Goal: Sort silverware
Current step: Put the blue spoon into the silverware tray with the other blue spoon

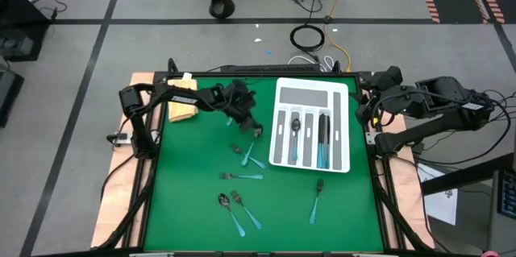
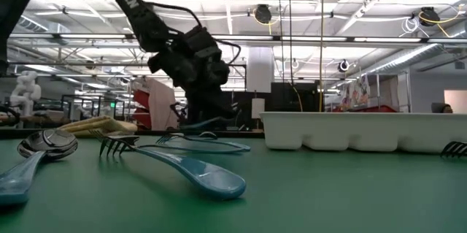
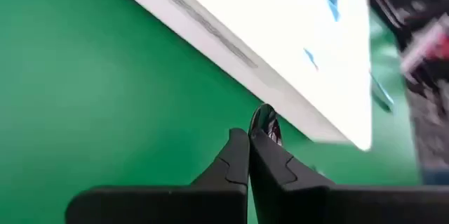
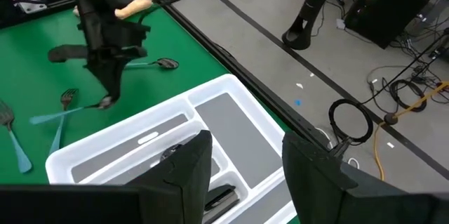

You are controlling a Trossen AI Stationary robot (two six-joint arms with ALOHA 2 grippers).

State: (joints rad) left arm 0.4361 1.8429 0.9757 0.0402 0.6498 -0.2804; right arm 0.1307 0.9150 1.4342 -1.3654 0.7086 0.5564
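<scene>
Forks and spoons with dark heads and teal handles lie scattered on the green mat: two forks (image 1: 247,157), a spoon (image 1: 225,201) beside a fork (image 1: 247,210), and a fork (image 1: 316,201) further right. My left gripper (image 1: 255,130) is beside the left wall of the white tray (image 1: 278,120) and is shut on a spoon (image 3: 265,121). My right gripper (image 4: 242,161) hangs open above the tray's far right corner and holds nothing. More pieces (image 1: 322,138) lie in the tray's slots. My left gripper pinches the spoon between its two fingertips (image 3: 242,155), just behind the dark head (image 3: 265,120), which sticks out past the tips. The fingers slant down toward the tray. The fingers hide the handle in the wrist view. Whether the spoon is clear of the mat, I cannot tell.
A folded yellow cloth (image 1: 181,100) lies at the mat's far left. Another spoon (image 4: 164,63) lies on the mat beyond my left arm. There is free green mat (image 1: 185,176) along the near left. Cables (image 1: 308,38) and a stand's foot (image 1: 219,3) are on the floor beyond the table.
</scene>
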